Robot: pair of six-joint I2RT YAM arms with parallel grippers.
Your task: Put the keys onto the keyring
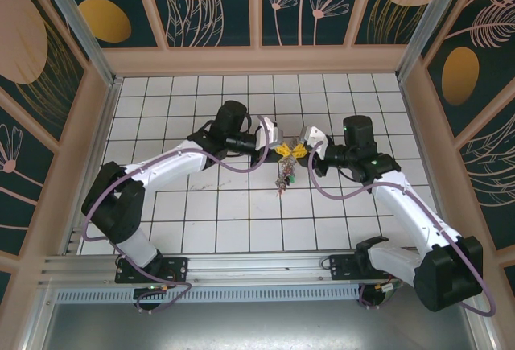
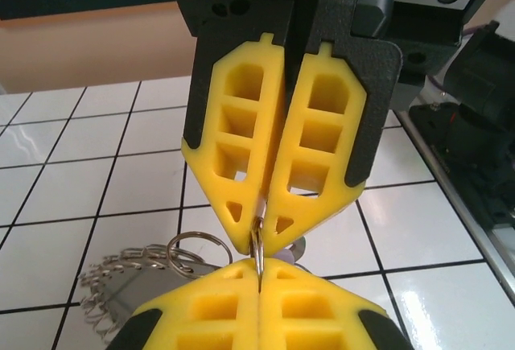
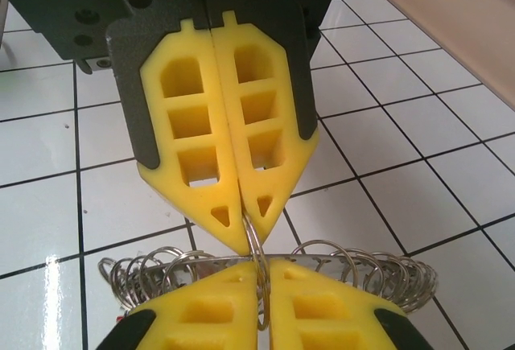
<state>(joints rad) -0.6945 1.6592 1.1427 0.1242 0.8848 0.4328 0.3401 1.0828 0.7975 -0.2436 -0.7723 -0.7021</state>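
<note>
I have both grippers closed on the keyring (image 3: pixel 256 247), left gripper (image 1: pixel 281 150) and right gripper (image 1: pixel 301 150) meeting tip to tip above the middle of the table (image 1: pixel 201 213). I judge this is to steady the ring from two sides for threading. The ring is a thin grey wire strung with small split rings (image 3: pixel 165 265), and the keys (image 1: pixel 283 178) dangle in a bunch just below my fingers.

Left pincer (image 1: pixel 283 150) clamped; right pincer (image 1: pixel 300 150) clamped; tips meeting.

Thin grey keyring (image 3: pixel 257 247): upright, edge-on, raised over centre of tiled table (image 1: pixel 201 221). Bunched keys (image 1: pixel 283 178), red/green heads, hanging beneath.
</note>
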